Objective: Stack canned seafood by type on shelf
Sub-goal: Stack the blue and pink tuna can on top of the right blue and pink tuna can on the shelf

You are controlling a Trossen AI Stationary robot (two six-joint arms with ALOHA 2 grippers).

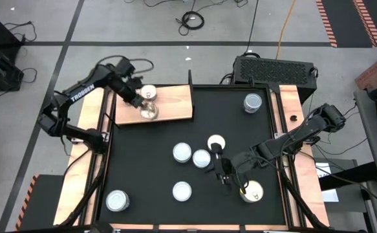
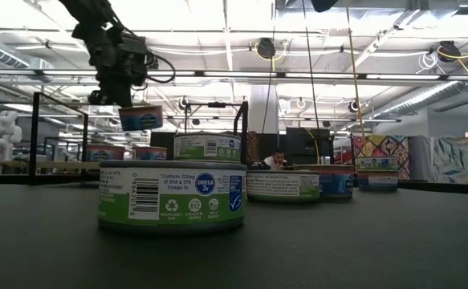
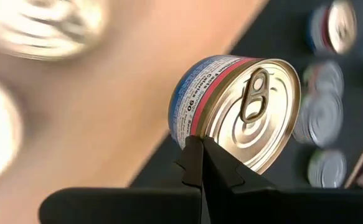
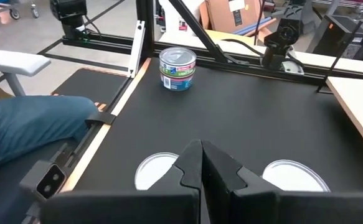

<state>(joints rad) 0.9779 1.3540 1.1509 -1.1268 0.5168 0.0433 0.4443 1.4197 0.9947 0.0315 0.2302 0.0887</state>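
"TROSSEN" on left arm (image 1: 78, 94), "Omega 3" on tin (image 2: 172, 197)

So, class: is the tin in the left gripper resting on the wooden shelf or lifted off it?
Lifted. In the low view the tin hangs under the left gripper, clear above the tins standing below.

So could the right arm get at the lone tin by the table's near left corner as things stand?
Probably not easily: that tin lies across the mat from the right gripper, with another tin lying roughly between them.
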